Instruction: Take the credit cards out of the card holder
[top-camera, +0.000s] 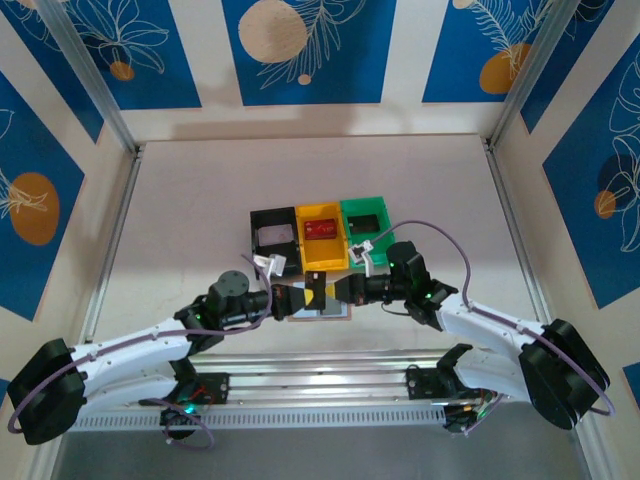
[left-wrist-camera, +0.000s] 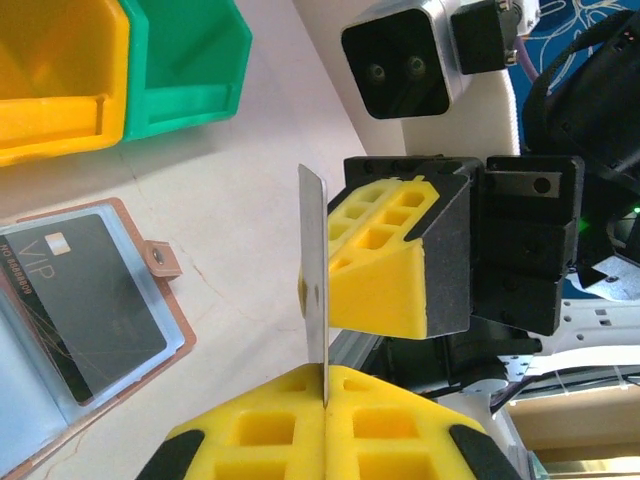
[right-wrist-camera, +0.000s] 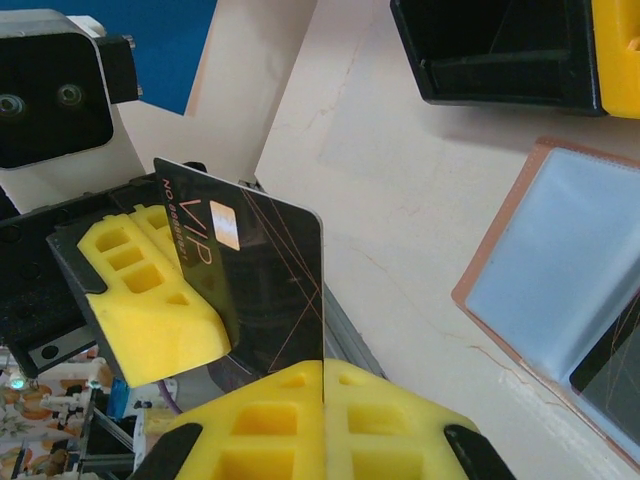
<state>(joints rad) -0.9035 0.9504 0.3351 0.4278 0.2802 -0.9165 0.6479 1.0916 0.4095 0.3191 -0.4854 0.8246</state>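
Right above the open card holder (left-wrist-camera: 178, 338) we see both arms meeting over the tabletop (top-camera: 200, 200), with one black card (right-wrist-camera: 255, 280) caught between them. The left end effector (left-wrist-camera: 323, 385) has its yellow pads pressed together on the card's lower edge; from its own wrist camera the card stands upright and shows edge-on. The right end effector (right-wrist-camera: 322, 375) is likewise closed, pinching a lower corner of the same card — the face with the "VIP" print turns toward its camera. So the card is off the tabletop, gripped from both sides.

The card holder lies flat and unfolded beneath them, its snap tab (left-wrist-camera: 162, 258) sticking out from the tan rim. A second black card (left-wrist-camera: 85, 300) sits inside one of its clear pockets.

Just beyond the holder stand three bins side by side — the black bin (top-camera: 272, 232), the yellow bin (top-camera: 322, 260) and the green bin (top-camera: 364, 222). A red card (top-camera: 321, 229) lies in the yellow one.
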